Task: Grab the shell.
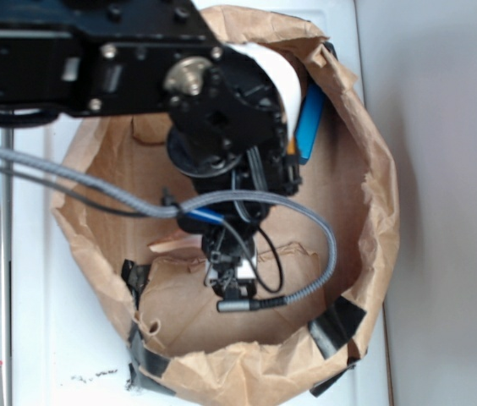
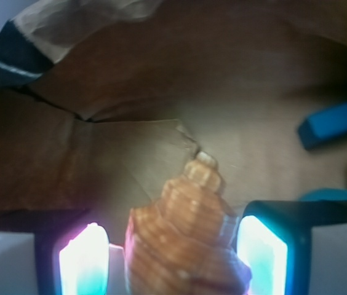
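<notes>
Shell (image 2: 183, 239) fills the lower middle of the wrist view, its pointed spiral tip aimed up and away from the camera, its wider banded body sitting between the two glowing fingers (image 2: 84, 261) of the gripper (image 2: 173, 258). The right-hand pad looks to be against the shell's side, while a narrow sliver shows by the left-hand pad, so whether the jaws are truly clenched on it or only bracketing it cannot be told. Beneath the shell lies the creased floor of a brown paper bag (image 2: 99, 153), rolled down into a shallow nest. A flat blue block (image 2: 336, 126) rests well apart at the upper right of the wrist view, and a teal ball (image 2: 330, 195) peeks out just behind the right finger. From the exterior view, the black arm (image 1: 137, 59) reaches down into the bag (image 1: 365, 211), whose rim is patched with black tape (image 1: 336, 326); grey cables (image 1: 69, 182) loop across it, and the shell is hidden under the wrist there.
</notes>
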`<action>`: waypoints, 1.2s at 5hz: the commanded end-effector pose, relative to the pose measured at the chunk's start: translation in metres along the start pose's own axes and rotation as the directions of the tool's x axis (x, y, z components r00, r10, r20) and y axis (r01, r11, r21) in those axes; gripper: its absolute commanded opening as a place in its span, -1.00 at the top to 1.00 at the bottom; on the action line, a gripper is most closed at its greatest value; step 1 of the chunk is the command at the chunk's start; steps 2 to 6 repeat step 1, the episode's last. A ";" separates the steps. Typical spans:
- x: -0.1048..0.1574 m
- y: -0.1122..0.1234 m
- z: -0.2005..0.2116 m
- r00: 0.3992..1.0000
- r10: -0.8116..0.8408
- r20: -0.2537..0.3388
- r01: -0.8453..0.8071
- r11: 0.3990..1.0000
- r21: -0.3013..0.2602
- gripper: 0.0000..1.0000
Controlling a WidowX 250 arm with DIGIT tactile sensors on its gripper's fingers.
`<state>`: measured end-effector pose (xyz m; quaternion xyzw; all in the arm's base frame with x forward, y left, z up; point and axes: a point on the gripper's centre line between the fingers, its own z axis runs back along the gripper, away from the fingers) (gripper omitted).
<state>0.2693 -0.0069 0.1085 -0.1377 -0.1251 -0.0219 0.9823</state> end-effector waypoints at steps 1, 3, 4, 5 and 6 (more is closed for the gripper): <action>0.017 0.007 0.024 0.995 0.052 0.086 -0.067 0.981 0.180 1.00; 0.017 0.007 0.024 0.995 0.052 0.086 -0.067 0.981 0.180 1.00; 0.017 0.007 0.024 0.995 0.052 0.086 -0.067 0.981 0.180 1.00; 0.017 0.007 0.024 0.995 0.052 0.086 -0.067 0.981 0.180 1.00; 0.017 0.007 0.024 0.995 0.052 0.086 -0.067 0.981 0.180 1.00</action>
